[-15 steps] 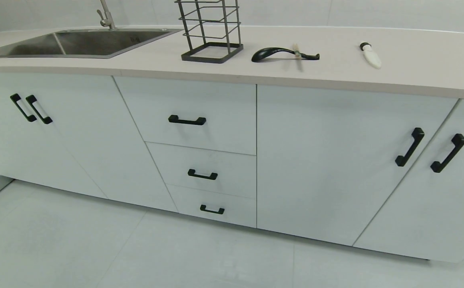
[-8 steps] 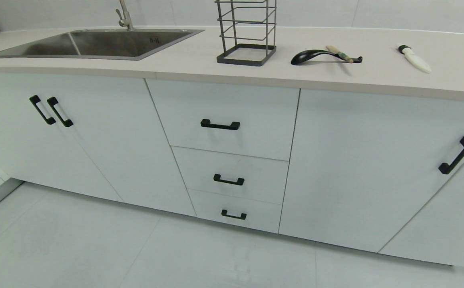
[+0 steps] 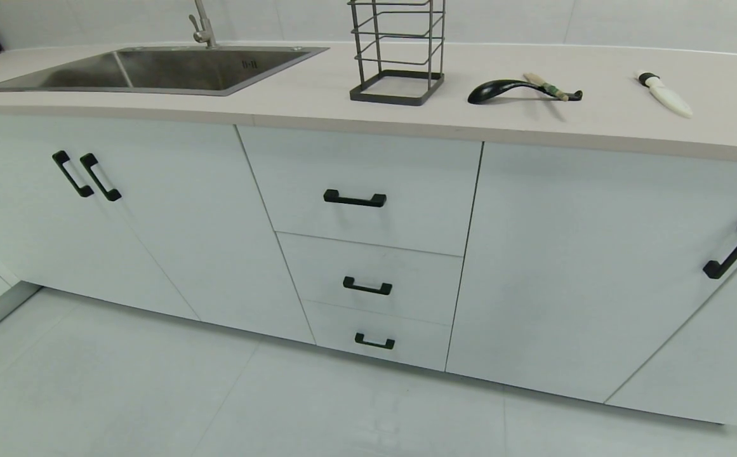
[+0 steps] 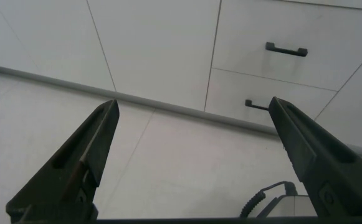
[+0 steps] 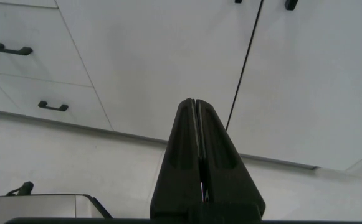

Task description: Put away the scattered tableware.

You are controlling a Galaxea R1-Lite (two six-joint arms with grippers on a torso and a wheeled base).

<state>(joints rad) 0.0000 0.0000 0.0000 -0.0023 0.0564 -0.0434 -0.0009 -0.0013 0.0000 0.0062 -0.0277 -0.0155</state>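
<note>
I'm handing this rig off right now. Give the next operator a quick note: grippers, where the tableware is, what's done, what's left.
Left gripper: open, empty, low in front of the drawers.
Right gripper: shut, empty, low in front of the cabinet doors.
On the countertop: black spoon beside the wire rack, wooden-handled utensil against the spoon's handle, white knife apart, farther to the robot's right.
Done: nothing; the rack's visible part holds nothing.
Left: all three pieces, probably into the rack.

The tabletop (image 3: 597, 124) is pale beige. Right of the black wire rack (image 3: 397, 54) lie a glossy black spoon (image 3: 498, 91), a tan, green-banded stick (image 3: 544, 86) and a white, black-collared knife (image 3: 666, 97).
</note>
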